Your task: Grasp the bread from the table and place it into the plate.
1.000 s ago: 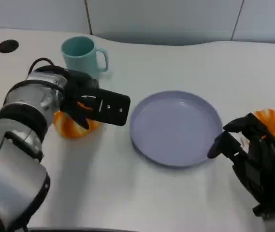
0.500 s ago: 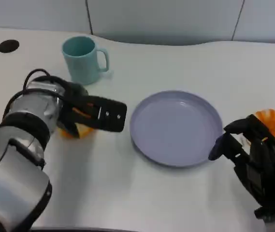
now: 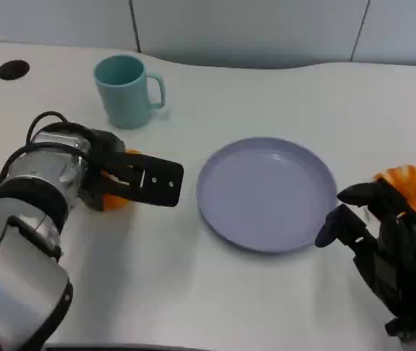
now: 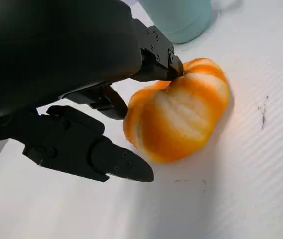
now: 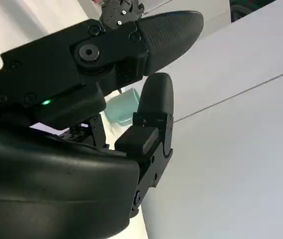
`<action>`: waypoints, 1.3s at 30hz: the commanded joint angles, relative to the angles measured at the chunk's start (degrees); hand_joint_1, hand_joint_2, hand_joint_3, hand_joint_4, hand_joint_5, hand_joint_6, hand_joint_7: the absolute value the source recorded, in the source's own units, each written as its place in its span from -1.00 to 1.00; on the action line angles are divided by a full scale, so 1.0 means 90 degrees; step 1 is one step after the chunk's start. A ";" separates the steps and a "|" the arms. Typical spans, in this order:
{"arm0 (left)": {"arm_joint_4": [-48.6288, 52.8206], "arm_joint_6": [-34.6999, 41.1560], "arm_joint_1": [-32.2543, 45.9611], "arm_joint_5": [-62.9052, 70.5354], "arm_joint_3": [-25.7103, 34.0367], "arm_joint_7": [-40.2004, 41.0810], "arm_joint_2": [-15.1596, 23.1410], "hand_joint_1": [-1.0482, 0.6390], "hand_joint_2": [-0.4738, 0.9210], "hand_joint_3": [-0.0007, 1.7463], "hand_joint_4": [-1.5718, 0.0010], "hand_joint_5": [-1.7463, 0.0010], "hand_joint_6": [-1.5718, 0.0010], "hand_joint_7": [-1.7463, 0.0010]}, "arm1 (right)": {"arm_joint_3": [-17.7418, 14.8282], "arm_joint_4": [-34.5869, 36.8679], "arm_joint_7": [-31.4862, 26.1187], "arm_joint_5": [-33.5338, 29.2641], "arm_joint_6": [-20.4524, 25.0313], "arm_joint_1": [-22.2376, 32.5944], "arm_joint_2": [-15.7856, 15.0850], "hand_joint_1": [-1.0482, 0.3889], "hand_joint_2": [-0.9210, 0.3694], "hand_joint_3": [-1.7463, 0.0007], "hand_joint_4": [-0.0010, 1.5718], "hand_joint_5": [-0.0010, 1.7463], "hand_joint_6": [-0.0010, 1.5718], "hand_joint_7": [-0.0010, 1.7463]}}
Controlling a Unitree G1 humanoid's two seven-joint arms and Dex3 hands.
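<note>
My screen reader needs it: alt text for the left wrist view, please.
The black left hand is open over an orange-and-white bread lying on the white table, one finger touching its top. A teal mug's base stands just beyond the bread.

I read this as a lab or test bench rather than a home. My view covers a plain white table (image 3: 193, 292) with a round black cable port (image 3: 12, 69) at ten o'clock and pale seamed wall panels (image 3: 244, 29) at twelve. The props are sparse and staged: a teal mug (image 3: 123, 91) at eleven and a lavender plate (image 3: 266, 194) near centre.
</note>
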 commanded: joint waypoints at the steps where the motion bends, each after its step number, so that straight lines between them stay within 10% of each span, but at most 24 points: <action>1: 0.0058 0.0024 0.0141 -0.0046 0.0073 0.0020 0.0013 -0.10 1.00 -0.98 0.47 0.13 0.54 0.99 | -0.0053 -0.0086 -0.0009 0.0038 -0.0018 0.0059 -0.0082 -0.34 -1.00 0.86 -0.26 0.96 -0.04 0.12; 7: 0.0038 -0.0040 0.0198 -0.0162 0.0271 0.0229 0.0006 -0.09 0.98 -1.00 0.40 0.43 0.46 0.99 | -0.0077 -0.0062 0.0017 0.0078 -0.0005 0.0041 -0.0091 -0.34 -1.00 0.86 -0.27 0.96 -0.05 0.09; 13: 0.0015 -0.0301 0.0299 -0.0218 0.0335 0.0876 0.0041 0.07 1.00 -0.96 0.36 0.06 0.03 0.94 | -0.0075 -0.0081 -0.0001 0.0095 0.0021 0.0041 -0.0081 -0.33 -1.00 0.86 -0.25 0.95 -0.03 0.07; 15: 0.0017 -0.0319 0.0318 -0.0238 0.0368 0.0944 0.0032 0.01 1.00 -0.82 0.23 0.48 -0.11 0.94 | -0.0068 -0.0094 -0.0014 0.0087 0.0024 0.0047 -0.0078 -0.33 -1.00 0.86 -0.26 0.95 -0.03 0.06; 39: -0.0046 -0.0578 -0.0062 -0.0253 0.0508 0.1141 0.0213 0.07 0.90 -1.00 -0.09 0.83 -0.40 0.94 | -0.0122 -0.0044 0.0022 0.0136 0.0036 -0.0039 -0.0129 -0.32 -1.00 0.84 -0.26 0.96 -0.02 0.01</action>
